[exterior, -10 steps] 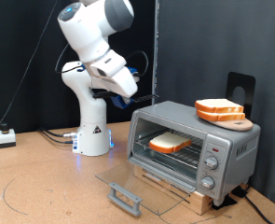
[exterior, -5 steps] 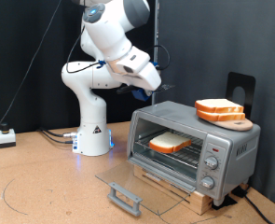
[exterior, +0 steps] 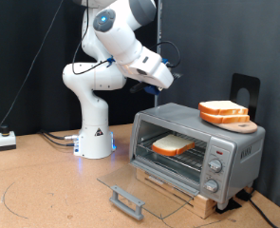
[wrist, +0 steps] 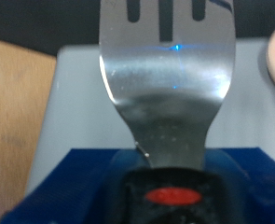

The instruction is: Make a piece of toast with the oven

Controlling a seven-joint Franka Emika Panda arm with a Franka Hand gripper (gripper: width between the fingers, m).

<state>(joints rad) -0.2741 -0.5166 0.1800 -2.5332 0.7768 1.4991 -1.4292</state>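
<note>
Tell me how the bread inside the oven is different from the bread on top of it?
The piece of toast is a single slice lying flat on the wire rack inside the oven; the stack of bread slices is several slices piled up. The toast sits low behind the open door; the stack rests on a round board on the oven's roof. Both have pale faces and orange-brown crusts.

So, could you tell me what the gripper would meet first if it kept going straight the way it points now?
Most likely the flat grey top of the oven: the wrist view looks past a held metal spatula onto a pale surface, though depth is unclear.
</note>
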